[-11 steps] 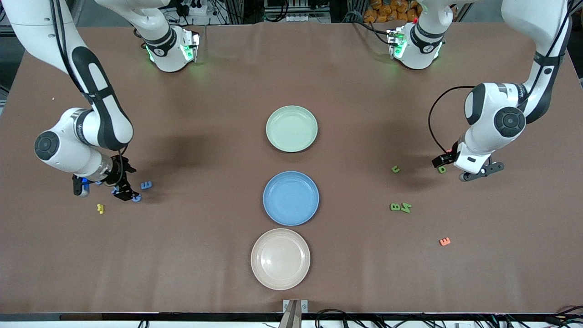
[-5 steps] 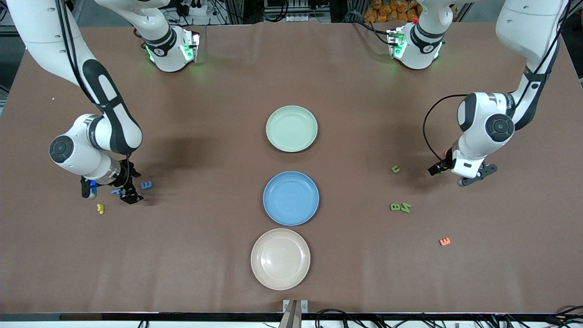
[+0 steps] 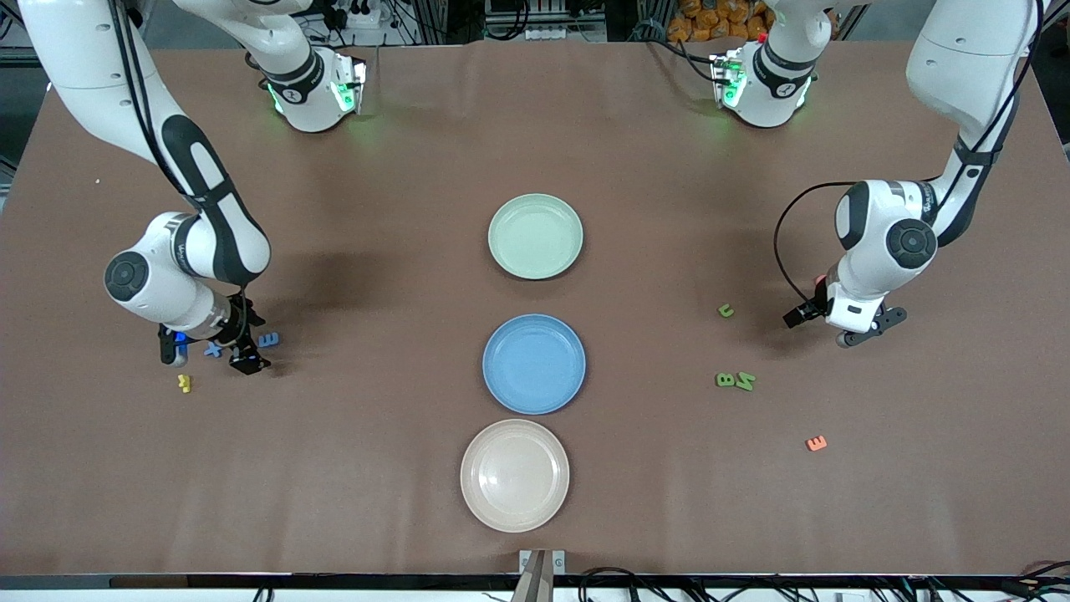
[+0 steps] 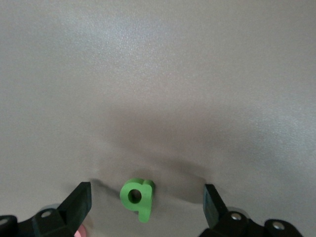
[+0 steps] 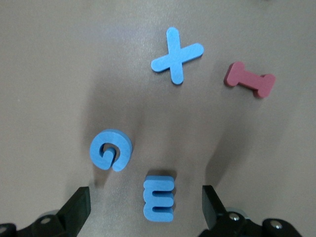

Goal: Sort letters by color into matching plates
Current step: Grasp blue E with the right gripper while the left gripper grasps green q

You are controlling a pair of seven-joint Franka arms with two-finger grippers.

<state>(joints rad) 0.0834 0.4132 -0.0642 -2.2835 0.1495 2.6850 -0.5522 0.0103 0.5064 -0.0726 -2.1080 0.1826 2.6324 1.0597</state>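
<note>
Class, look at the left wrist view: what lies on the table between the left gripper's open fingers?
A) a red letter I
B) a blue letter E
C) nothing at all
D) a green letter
D: a single green letter lies flat on the table between the left gripper and its spread fingers.

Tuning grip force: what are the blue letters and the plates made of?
Chunky blue letters such as the blue E: probably soft foam, matte, thick flat-cut edges. Pale mint green plate and medium blue plate: likely matte plastic or fibre composite, faint speckle, dull sheen.

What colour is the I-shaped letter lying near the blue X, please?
The I-shaped letter is dark red; the right wrist view shows it best.
</note>
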